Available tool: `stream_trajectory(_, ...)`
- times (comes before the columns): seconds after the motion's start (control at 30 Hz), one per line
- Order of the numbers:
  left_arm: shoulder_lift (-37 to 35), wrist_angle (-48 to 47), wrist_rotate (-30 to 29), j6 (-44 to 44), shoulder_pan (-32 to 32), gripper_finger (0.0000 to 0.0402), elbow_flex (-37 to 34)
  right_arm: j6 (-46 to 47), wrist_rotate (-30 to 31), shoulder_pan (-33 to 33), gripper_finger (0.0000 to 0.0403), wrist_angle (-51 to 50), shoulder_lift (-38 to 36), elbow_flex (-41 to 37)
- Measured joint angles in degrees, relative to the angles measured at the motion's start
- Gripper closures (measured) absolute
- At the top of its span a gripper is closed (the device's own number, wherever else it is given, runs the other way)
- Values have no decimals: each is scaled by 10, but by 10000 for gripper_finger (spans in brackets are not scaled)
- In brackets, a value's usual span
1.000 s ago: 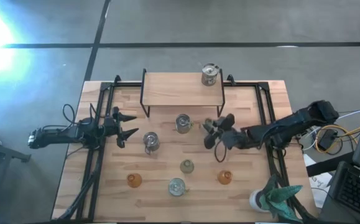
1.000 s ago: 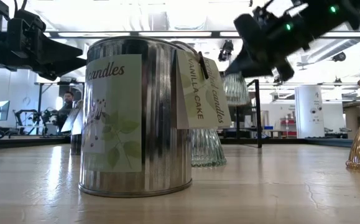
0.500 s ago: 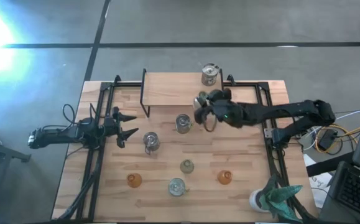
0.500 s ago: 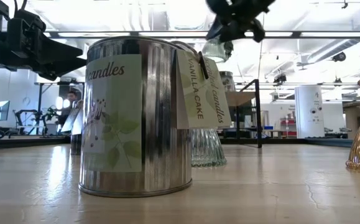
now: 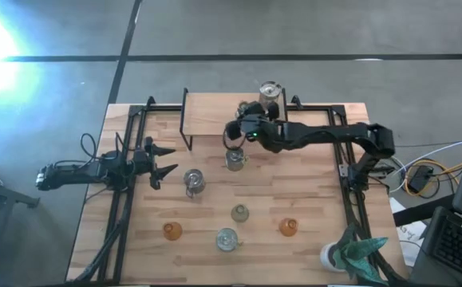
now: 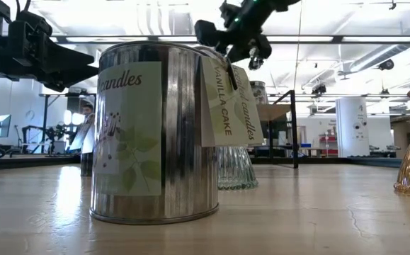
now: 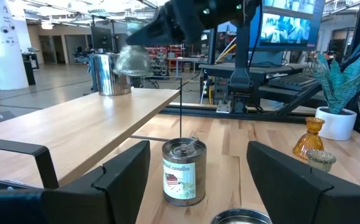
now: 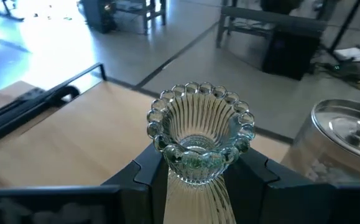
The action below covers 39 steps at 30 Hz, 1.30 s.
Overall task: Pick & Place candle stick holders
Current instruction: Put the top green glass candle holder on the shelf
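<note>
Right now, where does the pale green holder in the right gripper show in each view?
High: partly visible just beyond the right gripper's fingers, over the middle of the raised shelf.
Low: not discernible.
Left wrist: pale green holder above the shelf.
Right wrist: centre, between the fingers.
Shared landmark: silver tin on the shelf.

Grey concrete floor [image 5: 310,32], bright glare

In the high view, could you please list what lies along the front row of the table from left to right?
Amber holder → silvery candle tin → second amber holder → white pot with the teal plant.
</note>
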Motion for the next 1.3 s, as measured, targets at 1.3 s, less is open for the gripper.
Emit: stream_trajectory(1.3,0,0,0,0,0,128,0,62,-14,-67,288,13,55,-30)
